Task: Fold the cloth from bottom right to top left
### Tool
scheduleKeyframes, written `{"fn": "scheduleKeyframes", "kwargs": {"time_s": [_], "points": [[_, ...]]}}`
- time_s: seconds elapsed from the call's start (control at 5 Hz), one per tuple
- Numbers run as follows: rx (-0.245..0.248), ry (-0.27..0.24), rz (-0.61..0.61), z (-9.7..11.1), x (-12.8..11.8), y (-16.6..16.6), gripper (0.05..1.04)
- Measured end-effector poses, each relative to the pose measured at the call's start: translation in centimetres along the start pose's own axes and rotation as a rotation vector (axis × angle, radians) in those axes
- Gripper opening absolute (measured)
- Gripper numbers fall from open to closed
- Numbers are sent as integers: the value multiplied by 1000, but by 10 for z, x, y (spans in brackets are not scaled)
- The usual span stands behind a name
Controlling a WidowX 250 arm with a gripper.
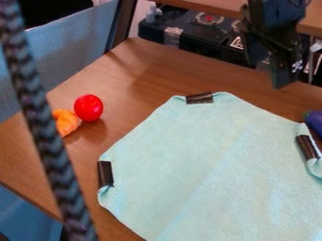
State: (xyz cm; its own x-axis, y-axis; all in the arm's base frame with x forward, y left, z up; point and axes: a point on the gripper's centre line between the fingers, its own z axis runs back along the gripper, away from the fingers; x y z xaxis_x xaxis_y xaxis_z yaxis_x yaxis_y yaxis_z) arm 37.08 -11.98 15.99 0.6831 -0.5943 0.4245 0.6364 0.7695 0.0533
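Note pale cloth (189,160), spread flat on bench (141,66), inward from the far corner, with dark strips (200,98) at its margin and a faint diagonal crease. Pinch the lower-right part firmly; draw low and evenly across the crease toward the upper left, without dragging the underlayer. See end effector (267,75), spread, at the far edge. Compare red object (89,108) and orange object (65,122) toward the left edge.
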Motion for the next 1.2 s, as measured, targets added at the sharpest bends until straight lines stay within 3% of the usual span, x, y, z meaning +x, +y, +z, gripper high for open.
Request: {"fn": "scheduleKeyframes", "kwargs": {"time_s": [0.2,0.4,0.6,0.8,1.0,1.2], "points": [[-11,30,5,-11,-7,0,999],[-12,84,-113,-31,-37,-27,999],[26,87,-225,-35,-52,-56,999],[66,124,-294,-46,-68,-84,999],[129,133,-342,-50,-71,-105,999],[129,141,-360,-54,-73,-120,999]]}}
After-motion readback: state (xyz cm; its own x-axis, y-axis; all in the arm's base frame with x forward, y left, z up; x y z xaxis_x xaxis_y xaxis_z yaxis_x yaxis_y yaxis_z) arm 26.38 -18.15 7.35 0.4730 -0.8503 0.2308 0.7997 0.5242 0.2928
